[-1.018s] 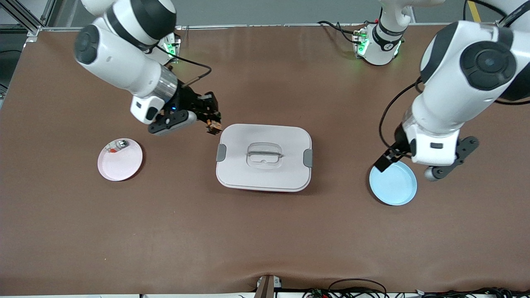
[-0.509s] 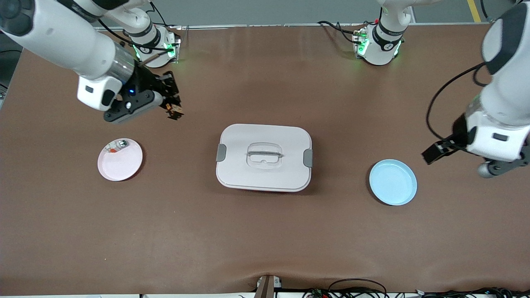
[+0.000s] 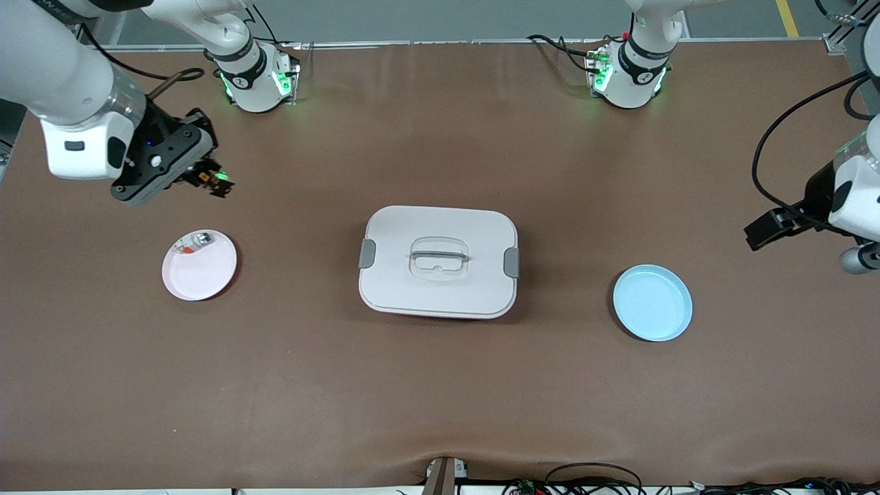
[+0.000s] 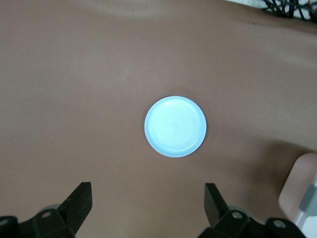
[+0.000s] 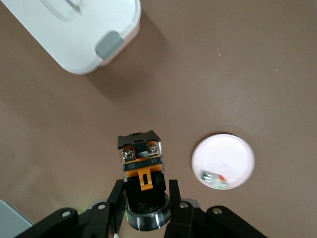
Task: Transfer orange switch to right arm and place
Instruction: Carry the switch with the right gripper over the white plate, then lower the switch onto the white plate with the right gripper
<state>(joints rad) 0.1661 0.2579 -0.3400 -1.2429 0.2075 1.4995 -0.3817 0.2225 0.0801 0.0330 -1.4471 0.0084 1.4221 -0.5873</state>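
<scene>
My right gripper [image 3: 214, 183] is shut on the orange switch [image 3: 208, 179], a small black block with an orange middle. It holds the switch in the air over bare mat at the right arm's end of the table, close to the pink plate [image 3: 203, 271]. In the right wrist view the switch [image 5: 140, 158] sits between my right gripper's [image 5: 145, 191] fingers, with the pink plate [image 5: 225, 151] to the right of it. My left gripper [image 3: 768, 230] is open and empty at the left arm's end of the table. In the left wrist view it [image 4: 147, 194] hangs above the mat, with the blue plate [image 4: 175, 126] in sight.
A small silver-and-green piece [image 3: 196, 240] lies on the pink plate; it also shows in the right wrist view [image 5: 214, 177]. A white lidded box [image 3: 438, 261] stands mid-table. The empty blue plate [image 3: 652, 302] lies toward the left arm's end.
My right gripper has carried the switch from beside the box toward the right arm's end of the table. My left gripper has drawn away from the blue plate toward the table's edge.
</scene>
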